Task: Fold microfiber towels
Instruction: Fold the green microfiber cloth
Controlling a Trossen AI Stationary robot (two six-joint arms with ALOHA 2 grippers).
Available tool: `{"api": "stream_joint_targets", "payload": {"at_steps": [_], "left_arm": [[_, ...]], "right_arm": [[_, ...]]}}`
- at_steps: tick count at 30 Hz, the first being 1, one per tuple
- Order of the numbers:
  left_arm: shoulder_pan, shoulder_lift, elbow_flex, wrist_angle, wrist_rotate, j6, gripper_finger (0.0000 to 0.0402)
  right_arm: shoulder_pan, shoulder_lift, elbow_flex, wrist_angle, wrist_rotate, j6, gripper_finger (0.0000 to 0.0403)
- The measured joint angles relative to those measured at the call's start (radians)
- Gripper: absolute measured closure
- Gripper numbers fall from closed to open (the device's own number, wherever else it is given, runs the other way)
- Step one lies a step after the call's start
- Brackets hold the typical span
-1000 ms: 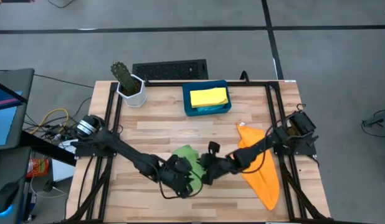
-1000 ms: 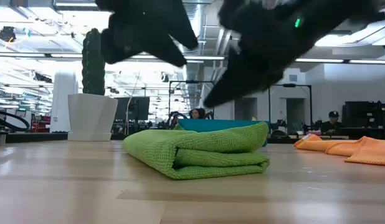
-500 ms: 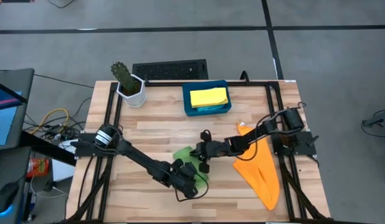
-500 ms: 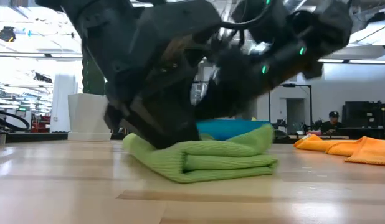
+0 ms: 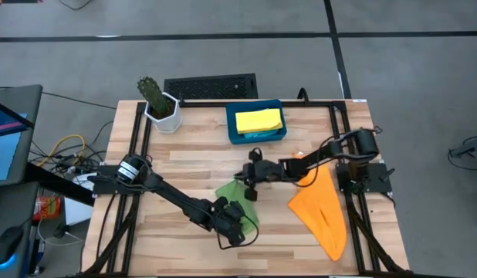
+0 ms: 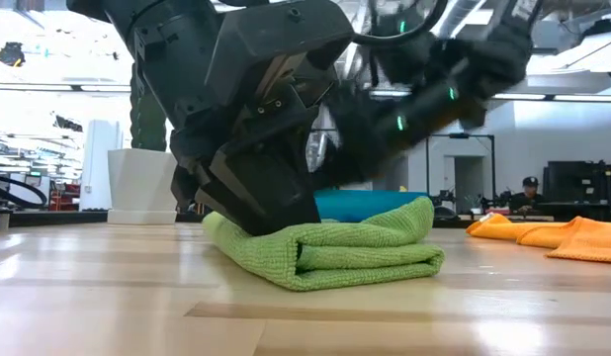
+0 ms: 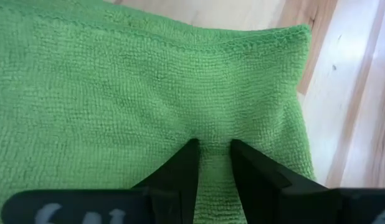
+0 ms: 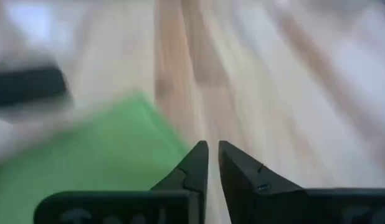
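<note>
open-plan lab: workstations, seated people (image 6: pixel 528 195)

High cam looked straight down on the whole table (image 5: pixel 192 166); low cam sat at tabletop level, close in. Both caught the green towel (image 6: pixel 335 252) (wrist cams too).

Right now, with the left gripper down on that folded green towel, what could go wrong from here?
1. The left gripper presses its fingertips into the folded green towel; if it lifts with cloth pinched between them, the fold could be dragged open.
2. The right gripper hangs close above the same towel, so the two arms might bump.
3. The orange towel lies unfolded under the right arm and could get snagged.
</note>
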Motion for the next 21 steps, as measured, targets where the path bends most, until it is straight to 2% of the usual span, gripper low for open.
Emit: {"api": "stream_joint_targets", "payload": {"at_steps": [4, 7, 9, 11, 14, 17, 19, 21], "left_arm": [[0.001, -0.019, 0.001, -0.010, 0.009, 0.000, 0.0311], [0.015, -0.084, -0.007, -0.114, 0.027, 0.017, 0.0311], [0.023, -0.163, -0.010, -0.192, -0.031, 0.034, 0.0311], [0.029, -0.263, -0.004, -0.222, -0.139, 0.058, 0.0311], [0.026, -0.361, -0.013, -0.220, -0.275, 0.121, 0.0311], [0.018, -0.390, -0.030, -0.248, -0.330, 0.175, 0.0311], [0.020, -0.389, -0.064, -0.256, -0.371, 0.134, 0.0311], [0.023, -0.375, -0.130, -0.203, -0.360, 0.114, 0.0311]], "right_arm": [[0.035, -0.078, -0.001, -0.037, -0.037, 0.002, 0.0339], [0.075, -0.122, -0.001, -0.047, -0.063, 0.013, 0.0339], [0.110, -0.138, -0.013, -0.047, -0.061, 0.034, 0.0339], [0.152, -0.132, -0.043, 0.000, -0.061, 0.086, 0.0339], [0.215, -0.106, -0.079, 0.173, -0.065, 0.129, 0.0339], [0.260, -0.054, -0.069, 0.315, -0.052, 0.124, 0.0339], [0.279, 0.001, -0.041, 0.349, -0.023, 0.132, 0.0339], [0.297, 0.065, -0.005, 0.349, -0.012, 0.155, 0.0339]]}}
